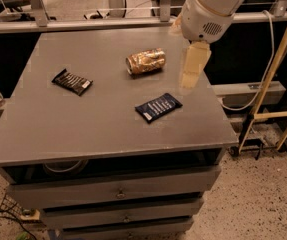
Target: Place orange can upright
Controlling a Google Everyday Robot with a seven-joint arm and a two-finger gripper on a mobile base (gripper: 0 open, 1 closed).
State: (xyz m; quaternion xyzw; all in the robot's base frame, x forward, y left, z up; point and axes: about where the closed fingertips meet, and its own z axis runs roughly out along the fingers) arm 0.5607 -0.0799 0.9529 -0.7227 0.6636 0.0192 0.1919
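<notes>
Camera view: orange can [145, 61] lies sideways (label unreadable); hand [189, 71] hangs just right of it, grip unclear.

Gripper [188, 80] hovers R of orange can [145, 61], seemingly apart.

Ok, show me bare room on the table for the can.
Bare: the table along its front, nearer than the black wrapper and blue wrapper, and the far-left corner. Crowded: right of centre, where the orange can lies beside the gripper hanging over the right side.
</notes>
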